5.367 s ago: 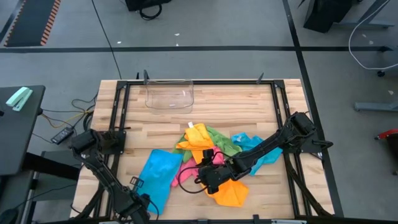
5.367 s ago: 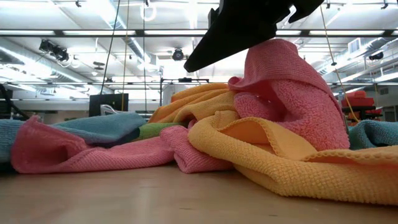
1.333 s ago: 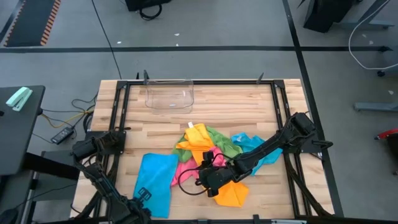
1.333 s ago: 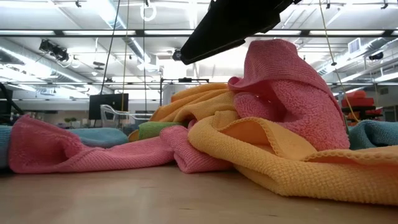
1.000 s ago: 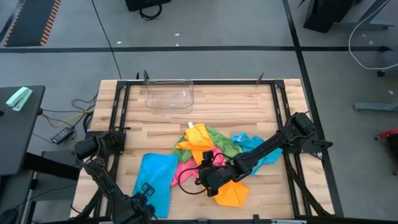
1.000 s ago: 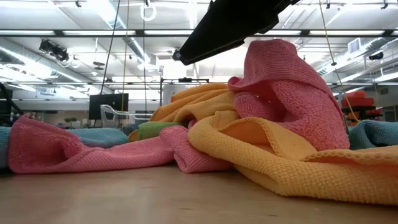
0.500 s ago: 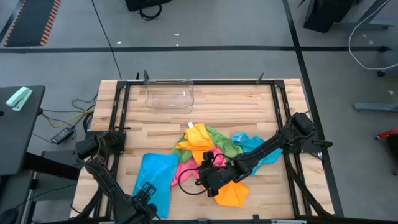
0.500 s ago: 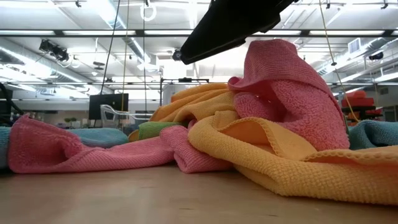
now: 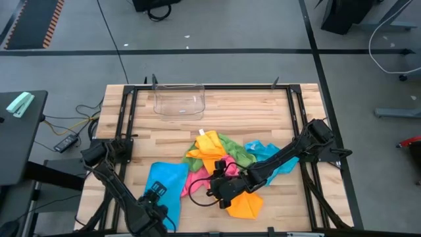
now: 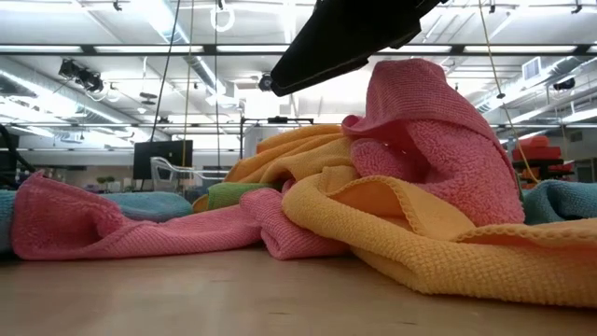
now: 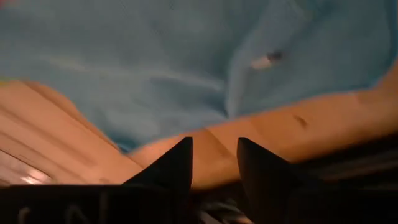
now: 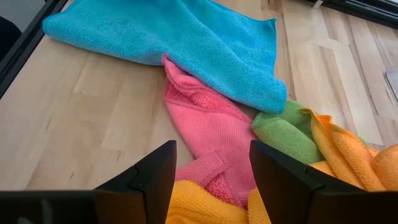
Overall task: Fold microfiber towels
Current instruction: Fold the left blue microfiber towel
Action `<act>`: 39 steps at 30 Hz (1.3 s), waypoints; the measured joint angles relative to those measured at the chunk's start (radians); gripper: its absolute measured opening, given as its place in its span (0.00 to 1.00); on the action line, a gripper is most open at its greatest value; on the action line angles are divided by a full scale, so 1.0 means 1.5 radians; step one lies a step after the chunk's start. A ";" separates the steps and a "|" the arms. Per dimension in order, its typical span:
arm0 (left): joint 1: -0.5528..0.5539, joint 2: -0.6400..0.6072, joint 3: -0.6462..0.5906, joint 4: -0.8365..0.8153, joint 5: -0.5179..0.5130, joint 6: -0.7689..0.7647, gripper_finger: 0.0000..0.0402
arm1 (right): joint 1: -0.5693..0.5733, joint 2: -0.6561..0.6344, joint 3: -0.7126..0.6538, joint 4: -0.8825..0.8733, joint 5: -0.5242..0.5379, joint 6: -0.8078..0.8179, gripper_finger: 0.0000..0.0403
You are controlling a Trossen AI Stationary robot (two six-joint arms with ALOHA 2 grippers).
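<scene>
A blue towel (image 9: 172,178) (image 11: 155,62) lies spread flat on the table's near left. My left gripper (image 9: 156,195) (image 11: 214,158) hangs open just above its near part, fingers pointing steeply down, nothing between them. A loose heap holds the other towels: orange (image 9: 208,146), green (image 9: 235,151), a second blue (image 9: 271,158), pink (image 9: 197,182) (image 12: 208,127) and a second orange (image 9: 245,205) (image 10: 448,243). My right gripper (image 9: 220,186) (image 12: 211,171) stands open over the heap's near side, above the pink and orange towels, slanting down toward the table's left.
A clear plastic bin (image 9: 179,102) stands at the table's far edge, left of centre. A black frame (image 9: 128,118) runs along the table's sides. Bare wood shows between the bin and the heap and in front of the towels (image 10: 233,299).
My left gripper has risen a little and drawn toward the table's far edge, over the flat blue towel, tipping as it went. The blue towel has shifted a little toward the near left and lies flatter.
</scene>
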 joint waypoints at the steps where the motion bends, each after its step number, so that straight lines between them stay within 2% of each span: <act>1: 0.002 0.000 -0.001 0.009 -0.023 0.010 0.35 | 0.000 0.000 0.000 0.000 0.000 0.000 0.53; 4: 0.014 0.000 -0.028 0.034 -0.108 0.017 0.36 | 0.000 0.000 0.000 0.000 0.000 0.000 0.53; 7: 0.038 -0.001 -0.077 0.065 -0.141 0.016 0.37 | 0.001 0.000 0.000 0.000 0.000 0.000 0.53; 12: 0.082 0.000 -0.188 0.200 -0.143 0.055 0.33 | 0.005 0.000 0.000 0.000 0.000 0.001 0.53; 16: 0.114 -0.005 -0.243 0.256 -0.143 0.120 0.30 | 0.005 0.000 0.000 0.000 0.000 0.004 0.53; 20: 0.146 -0.037 -0.302 0.307 -0.124 0.137 0.27 | 0.005 0.000 0.000 0.000 0.000 0.005 0.53; 25: 0.183 -0.066 -0.381 0.296 -0.116 0.099 0.27 | 0.005 0.000 0.000 -0.001 0.000 0.005 0.53; 30: 0.212 -0.093 -0.438 0.298 -0.139 0.062 0.27 | 0.005 0.000 0.000 -0.001 0.000 0.005 0.53; 35: 0.230 -0.116 -0.449 0.285 -0.161 0.049 0.27 | 0.005 0.000 0.000 -0.001 0.000 0.006 0.53; 39: 0.236 -0.170 -0.434 0.262 -0.173 0.052 0.26 | 0.005 0.000 0.000 -0.001 0.000 0.008 0.53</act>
